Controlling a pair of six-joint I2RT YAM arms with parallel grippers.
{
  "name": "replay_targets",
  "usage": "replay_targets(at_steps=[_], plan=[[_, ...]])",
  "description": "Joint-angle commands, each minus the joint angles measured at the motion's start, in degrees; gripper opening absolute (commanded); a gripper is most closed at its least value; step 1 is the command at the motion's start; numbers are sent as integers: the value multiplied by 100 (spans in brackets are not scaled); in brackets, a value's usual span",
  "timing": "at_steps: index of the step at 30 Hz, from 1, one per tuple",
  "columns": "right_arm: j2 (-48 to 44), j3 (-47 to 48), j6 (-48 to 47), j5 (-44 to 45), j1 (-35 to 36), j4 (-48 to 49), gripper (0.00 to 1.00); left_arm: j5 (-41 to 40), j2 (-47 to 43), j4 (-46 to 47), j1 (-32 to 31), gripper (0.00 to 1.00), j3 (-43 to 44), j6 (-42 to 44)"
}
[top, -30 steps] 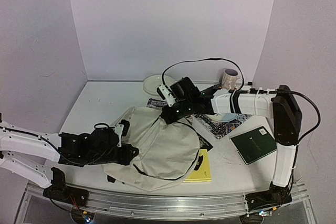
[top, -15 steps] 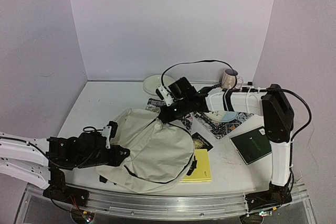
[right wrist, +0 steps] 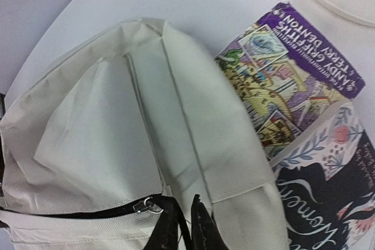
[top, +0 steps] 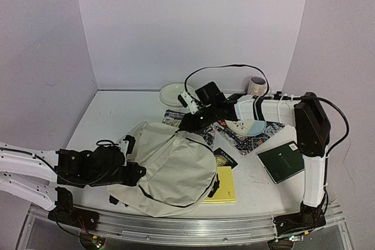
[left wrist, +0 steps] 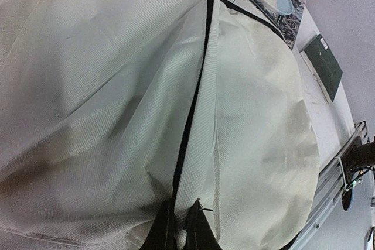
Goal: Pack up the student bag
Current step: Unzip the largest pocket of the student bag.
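Left gripper point(top: 135, 174) is low at the lower left of the overhead view, its fingers pressed together on the big cream fabric backpack point(top: 176, 165). Its wrist camera shows them pinching the cloth right on the black zipper line point(left wrist: 196, 103). Right gripper point(top: 186, 124) sits at the bag's upper edge, mid-frame. Its dark fingers point(right wrist: 202, 232) stand almost together beside the metal zipper pull point(right wrist: 146, 206), and I can't tell whether anything is pinched between them.

The bag lies centre-left on the white table point(top: 111, 115), its lower edge close to the near table edge. It's crowded on the right: a yellow book point(top: 227, 187) partly under the bag, a dark green book point(top: 283, 161) further right, and a purple-banded illustrated book point(right wrist: 293, 51) partly under the bag's top. Bare table stretches away at upper left.
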Motion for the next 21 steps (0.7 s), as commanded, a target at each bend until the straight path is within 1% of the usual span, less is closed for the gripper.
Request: replay_targets(at_steps=[1,4,9,13,21], plan=[[-1051,-352,-203,396,-177,288,29,-389,329,-18,-57,0,834,103],[-1519,-756,-237,519,-48,377,37,-625,486,66,-47,0,1165,154],[-2219,-1435,-330,877,435,469,44,-1105,780,115,-45,0,1696,111],[-2642,-2007,-231,1018,811,603,45,-1411,1136,124,-36,0,2047,-65],[-3211,-2845,1,1127,1543,807,45,-1531,1918,164,-14,0,2613,-473]])
